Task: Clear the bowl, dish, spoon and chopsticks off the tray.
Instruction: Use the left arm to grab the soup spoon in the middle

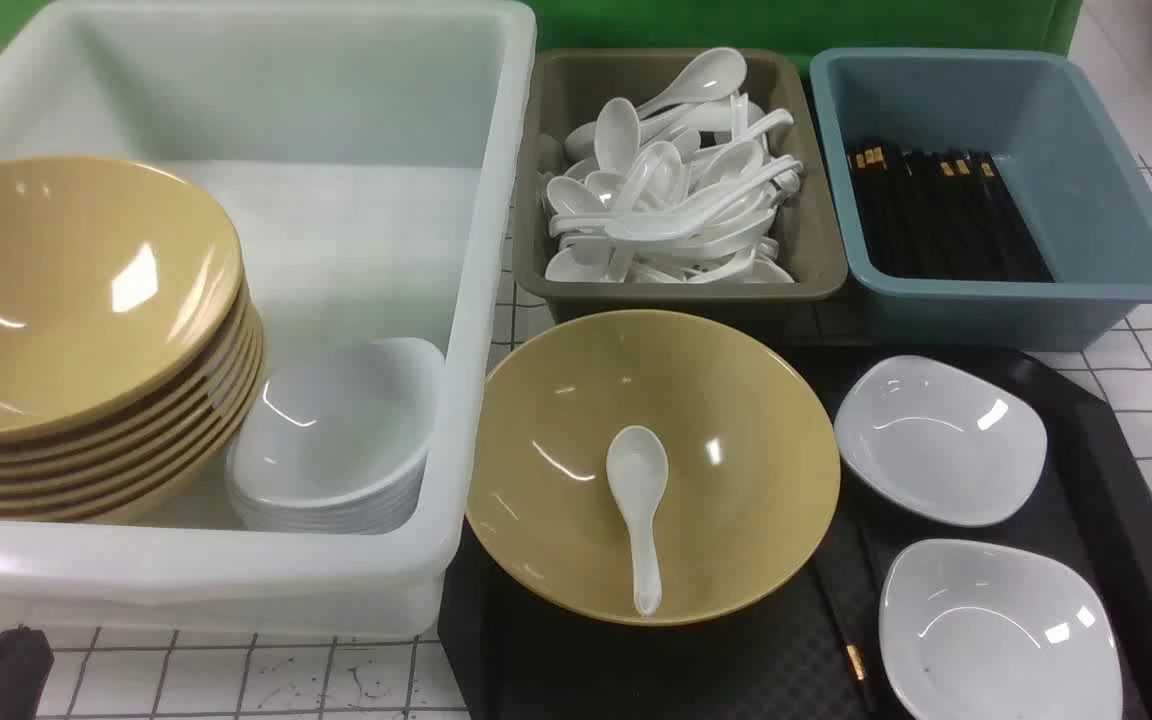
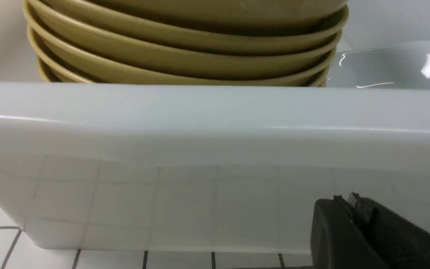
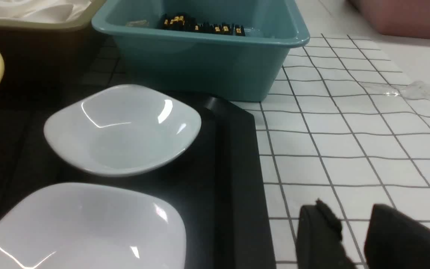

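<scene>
Mustard-yellow glossy bowl (image 1: 756,480) cradles a small white spoon (image 1: 641,520).

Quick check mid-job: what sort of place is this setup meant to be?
Probably a canteen dish-return or sorting station: a white tub holds stacked yellow bowls and white dishes, a grey-brown tub is full of soup spoons, and a blue tub holds black chopsticks.
</scene>
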